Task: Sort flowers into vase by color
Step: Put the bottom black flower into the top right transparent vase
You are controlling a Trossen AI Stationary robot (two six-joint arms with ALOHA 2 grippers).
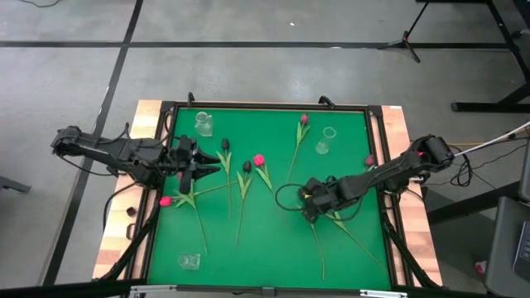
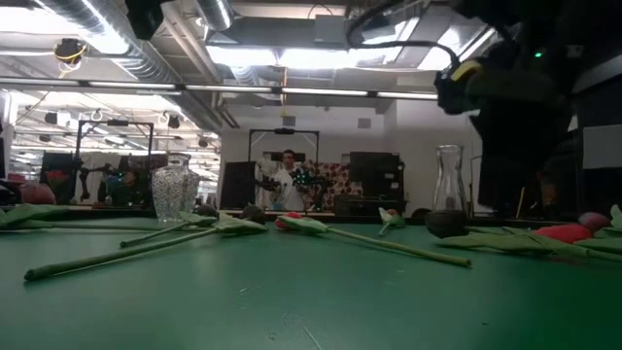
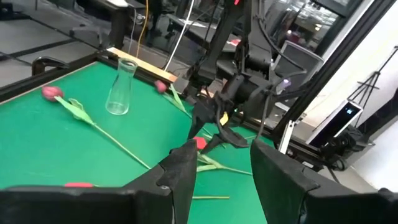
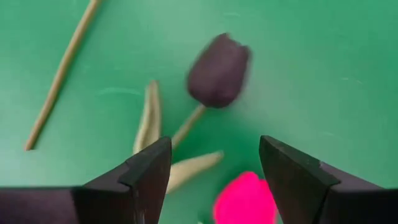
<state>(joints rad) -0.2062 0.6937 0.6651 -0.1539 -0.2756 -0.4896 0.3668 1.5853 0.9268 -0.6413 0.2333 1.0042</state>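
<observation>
The left gripper (image 1: 217, 168) hangs over the left part of the green table (image 1: 348, 141), its fingers (image 3: 186, 171) spread with nothing between them, pointing toward the middle of the mat. The right gripper (image 1: 305, 201) sits low over the right half of the table, about midway between the front and back edges; in its wrist view its two dark fingers (image 4: 146, 171) stand wide apart and empty, just above a near-black tulip head (image 4: 217, 70) and beside a bright pink head (image 4: 245, 199).

The flowers lie flat and scattered across the mat, none in a vase. A bright pink tulip (image 1: 166, 201) lies by the left edge, just below the left gripper. Two dark-headed tulips (image 1: 224, 146) lie side by side near the centre, stems running toward the front edge, and another pink tulip (image 1: 259, 160) lies just to their right. A maroon-pink tulip (image 1: 304, 120) lies toward the back edge, its stem slanting down toward the right gripper. Long green stems (image 1: 352, 236) trail from under the right gripper toward the front right corner.

A clear glass vase (image 1: 204, 124) stands near the back left corner, a second (image 1: 325, 140) toward the back right, and a third (image 1: 190, 261) near the front left corner.
</observation>
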